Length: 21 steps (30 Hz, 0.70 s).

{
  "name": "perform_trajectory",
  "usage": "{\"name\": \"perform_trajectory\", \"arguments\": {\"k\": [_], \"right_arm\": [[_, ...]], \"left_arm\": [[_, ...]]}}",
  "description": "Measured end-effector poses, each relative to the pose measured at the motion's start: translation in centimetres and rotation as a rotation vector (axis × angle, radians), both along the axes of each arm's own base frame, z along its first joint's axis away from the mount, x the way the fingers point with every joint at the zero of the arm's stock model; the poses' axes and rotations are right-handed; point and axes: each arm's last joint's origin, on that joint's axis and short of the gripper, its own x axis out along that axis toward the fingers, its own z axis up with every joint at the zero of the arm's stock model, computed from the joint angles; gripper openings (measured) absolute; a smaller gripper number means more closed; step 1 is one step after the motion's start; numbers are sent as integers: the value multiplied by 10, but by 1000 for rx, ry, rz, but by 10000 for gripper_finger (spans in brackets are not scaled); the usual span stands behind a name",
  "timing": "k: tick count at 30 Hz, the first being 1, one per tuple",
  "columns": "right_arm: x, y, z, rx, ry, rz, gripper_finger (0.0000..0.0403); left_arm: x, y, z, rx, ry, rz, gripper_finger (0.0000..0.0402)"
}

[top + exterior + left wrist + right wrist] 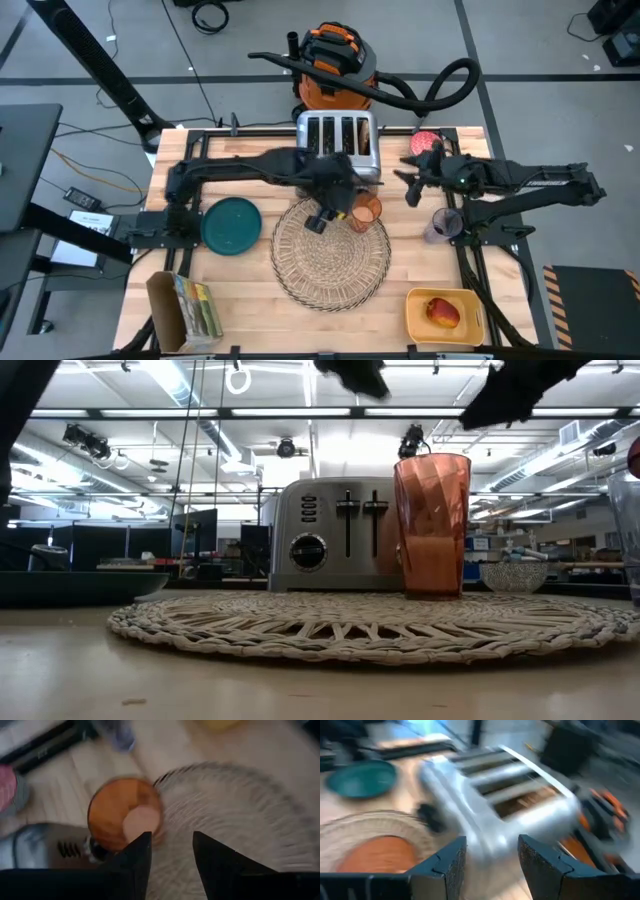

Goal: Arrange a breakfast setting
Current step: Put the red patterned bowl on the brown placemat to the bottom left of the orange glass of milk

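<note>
Seen from overhead, my left gripper (322, 219) hangs above the woven placemat (331, 255), fingers spread with nothing between them. The orange cup (366, 211) stands upright on the mat's 1 o'clock edge, just beside that gripper and just in front of the chrome toaster (338, 141). My right gripper (412, 186) hovers at 3 o'clock of the toaster, fingers likewise parted and empty. The teal plate (231, 225) lies at 9 o'clock of the mat. The apple (442, 312) sits in the yellow tray (420, 318) at 4 o'clock. The pink-red bowl (426, 142) rests at 2 o'clock, by the toaster.
</note>
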Motion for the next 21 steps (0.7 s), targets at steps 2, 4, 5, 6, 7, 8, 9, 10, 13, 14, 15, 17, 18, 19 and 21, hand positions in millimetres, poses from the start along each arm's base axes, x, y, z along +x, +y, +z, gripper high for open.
{"name": "perform_trajectory", "arguments": {"k": [2, 4, 5, 6, 7, 8, 9, 10, 13, 14, 15, 17, 18, 19, 21], "right_arm": [[-2, -7, 0, 32, 9, -80, 185], [-3, -16, -6, 67, 47, -162, 185], [-3, -21, -9, 92, 63, -198, 185], [-3, -26, -12, 124, 79, -232, 185], [-2, -32, -17, 151, 111, -270, 185], [-1, -38, -22, 176, 145, -300, 185], [1, -44, -26, 203, 171, -326, 186], [3, -51, -30, 225, 197, -354, 186], [8, -73, -44, 285, 280, -418, 193], [9, -80, -49, 302, 313, -434, 196], [9, -87, -54, 313, 350, -455, 201], [9, -102, -65, 337, 427, -499, 211], [8, -108, -71, 348, 468, -514, 216], [7, -114, -76, 360, 499, -528, 221], [6, -126, -85, 379, 550, -553, 228]], "left_arm": [[-15, -7, 17, -70, -3, -34, 151], [-30, -16, 32, -127, -13, -87, 151], [-38, -21, 39, -151, -18, -118, 151], [-45, -26, 46, -174, -26, -151, 151], [-51, -32, 52, -196, -39, -188, 151], [-56, -39, 58, -213, -53, -226, 151], [-60, -46, 61, -230, -54, -265, 151], [-62, -53, 62, -244, -57, -303, 151], [-70, -75, 62, -246, -31, -384, 151], [-72, -82, 63, -246, -25, -404, 151], [-75, -88, 62, -248, -11, -421, 151], [-79, -99, 60, -248, 17, -452, 151], [-80, -104, 59, -248, 28, -464, 151], [-81, -107, 58, -248, 39, -474, 151], [-84, -113, 56, -245, 63, -486, 148]]}}
